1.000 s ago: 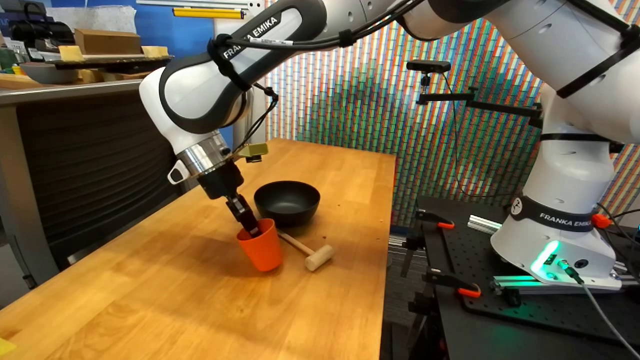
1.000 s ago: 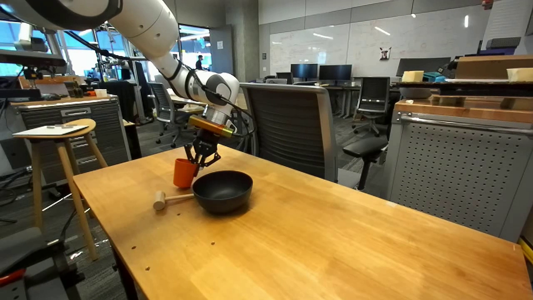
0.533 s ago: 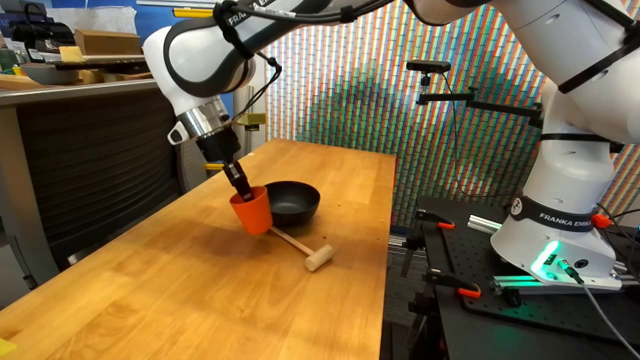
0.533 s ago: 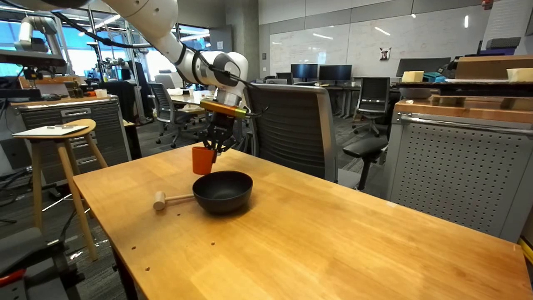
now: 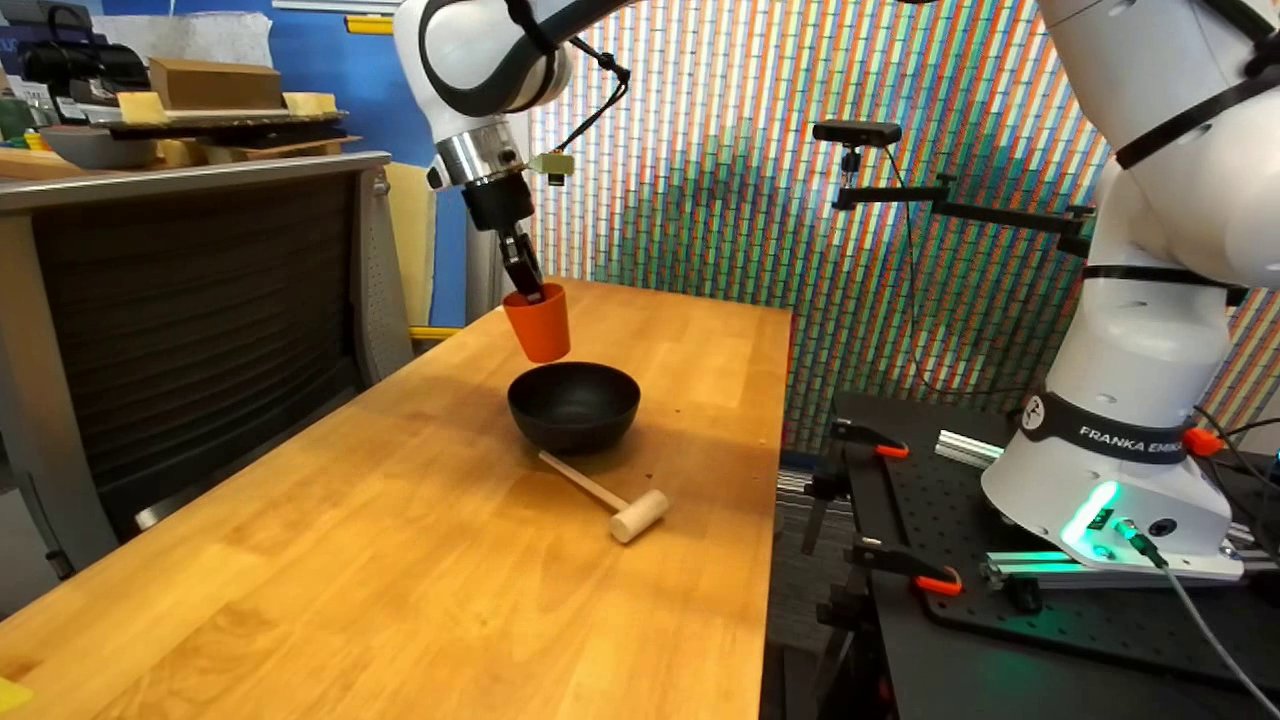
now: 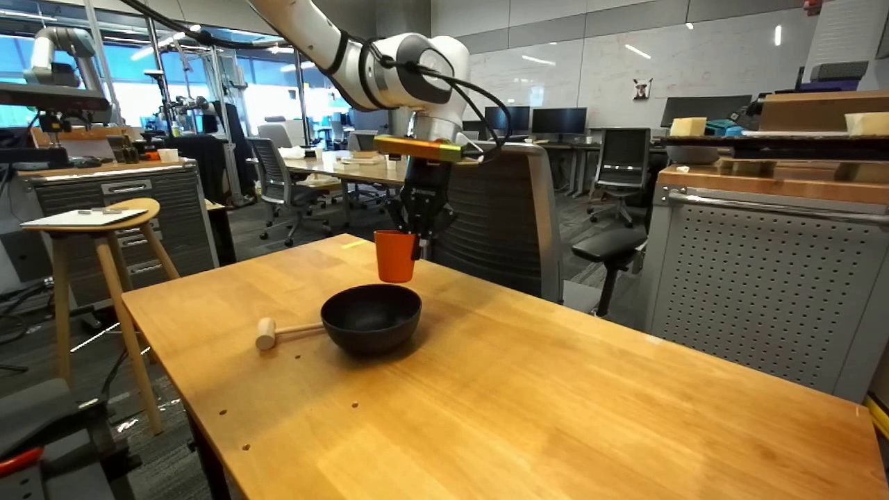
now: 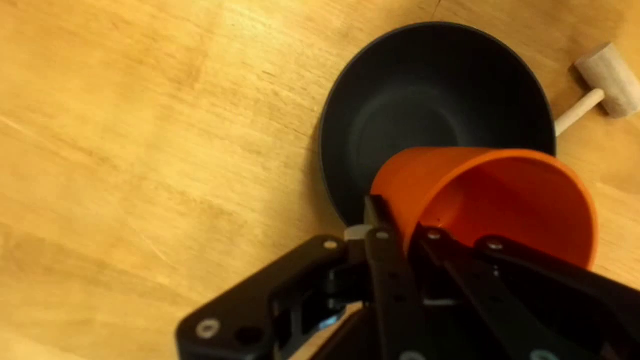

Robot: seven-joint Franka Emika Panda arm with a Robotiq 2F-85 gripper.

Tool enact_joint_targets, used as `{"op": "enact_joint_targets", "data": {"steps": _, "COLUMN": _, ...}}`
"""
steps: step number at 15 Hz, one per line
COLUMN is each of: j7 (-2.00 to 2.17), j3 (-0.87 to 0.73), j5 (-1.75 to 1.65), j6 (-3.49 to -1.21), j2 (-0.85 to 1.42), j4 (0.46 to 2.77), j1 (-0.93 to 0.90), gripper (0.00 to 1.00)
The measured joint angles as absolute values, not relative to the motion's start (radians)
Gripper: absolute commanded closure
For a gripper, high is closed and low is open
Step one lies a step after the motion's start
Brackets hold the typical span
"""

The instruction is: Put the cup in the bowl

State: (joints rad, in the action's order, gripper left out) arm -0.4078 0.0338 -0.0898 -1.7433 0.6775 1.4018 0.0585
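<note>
The orange-red cup (image 5: 541, 330) is in the air in both exterior views, above and just behind the bowl's rim as seen there (image 6: 394, 258). It is slightly tilted, mouth up. My gripper (image 5: 532, 290) is shut on the cup's wall, one finger inside and one outside, as the wrist view shows at the gripper (image 7: 402, 225). The black bowl (image 5: 573, 415) sits upright on the table, also in an exterior view (image 6: 371, 330). In the wrist view the cup (image 7: 415, 175) overlaps the lower part of the bowl (image 7: 435, 65). The bowl's visible inside is empty.
A light wooden mallet (image 5: 638, 515) lies beside the bowl, its handle end close to it; it also shows in an exterior view (image 6: 267, 334) and the wrist view (image 7: 610, 80). A dark chair (image 5: 220, 330) stands along the table (image 5: 350, 560) edge.
My gripper has lifted the cup from low over the table beside the mallet and carried it up and across to the bowl. The bowl and mallet have not moved.
</note>
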Motion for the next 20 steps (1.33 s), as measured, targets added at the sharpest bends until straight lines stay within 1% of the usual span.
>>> {"op": "enact_joint_targets", "data": {"steps": 3, "j7": -0.405, "j3": 0.033, "j5": -0.068, "j6": -1.761, "j2": 0.693, "j4": 1.457, "j1": 0.092, "gripper": 0.99}}
{"op": "enact_joint_targets", "data": {"steps": 9, "j7": -0.406, "j3": 0.048, "j5": -0.047, "j6": -1.825, "j2": 0.744, "j4": 1.526, "j1": 0.094, "gripper": 0.99}}
{"op": "enact_joint_targets", "data": {"steps": 10, "j7": -0.406, "j3": 0.052, "j5": -0.047, "j6": -1.839, "j2": 0.751, "j4": 1.535, "j1": 0.093, "gripper": 0.7}}
{"op": "enact_joint_targets", "data": {"steps": 11, "j7": -0.406, "j3": 0.056, "j5": -0.047, "j6": -1.852, "j2": 0.757, "j4": 1.542, "j1": 0.093, "gripper": 0.7}}
{"op": "enact_joint_targets", "data": {"steps": 12, "j7": -0.409, "j3": 0.057, "j5": -0.047, "j6": -1.853, "j2": 0.754, "j4": 1.543, "j1": 0.093, "gripper": 0.65}}
{"op": "enact_joint_targets", "data": {"steps": 15, "j7": -0.409, "j3": 0.059, "j5": -0.048, "j6": -1.889, "j2": 0.749, "j4": 1.548, "j1": 0.093, "gripper": 0.39}}
{"op": "enact_joint_targets", "data": {"steps": 16, "j7": -0.409, "j3": 0.059, "j5": -0.051, "j6": -1.908, "j2": 0.736, "j4": 1.554, "j1": 0.093, "gripper": 0.33}}
{"op": "enact_joint_targets", "data": {"steps": 19, "j7": -0.409, "j3": 0.057, "j5": -0.077, "j6": -1.973, "j2": 0.646, "j4": 1.597, "j1": 0.093, "gripper": 0.11}}
{"op": "enact_joint_targets", "data": {"steps": 20, "j7": -0.409, "j3": 0.056, "j5": -0.089, "j6": -1.991, "j2": 0.604, "j4": 1.62, "j1": 0.093, "gripper": 0.02}}
